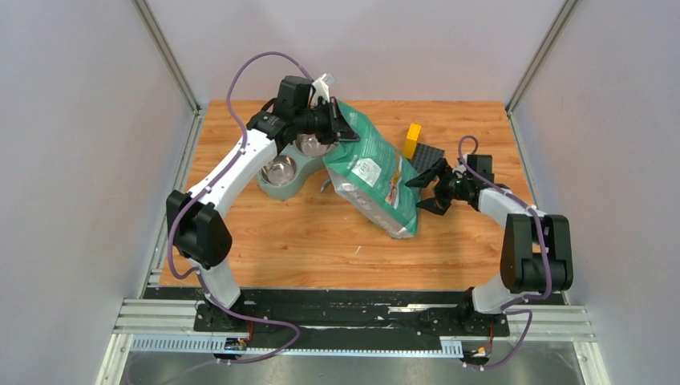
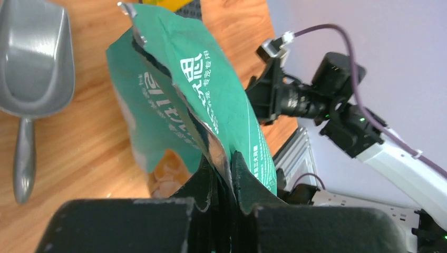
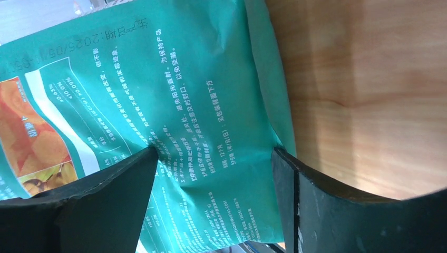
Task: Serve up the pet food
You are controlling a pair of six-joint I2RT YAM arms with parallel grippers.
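The pet food itself is hidden; no kibble shows in any view. A green-and-white bag [image 1: 373, 172] leans tilted over the table, its torn top edge pinched in my left gripper [image 1: 343, 124], which is shut on it. In the left wrist view the bag [image 2: 179, 100] rises from the left gripper [image 2: 224, 163], foil lining showing. My right gripper [image 1: 429, 188] is at the bag's right side. In the right wrist view the right gripper [image 3: 213, 153] stands wide, the bag's [image 3: 174, 95] printed side panel lying between its fingertips [image 3: 147, 158].
A grey double bowl stand [image 1: 282, 189] with two steel bowls sits left of the bag. A grey metal scoop [image 2: 31, 68] lies on the wood beside the bag. A yellow block [image 1: 413, 140] and a black piece [image 1: 429, 156] stand behind the right gripper.
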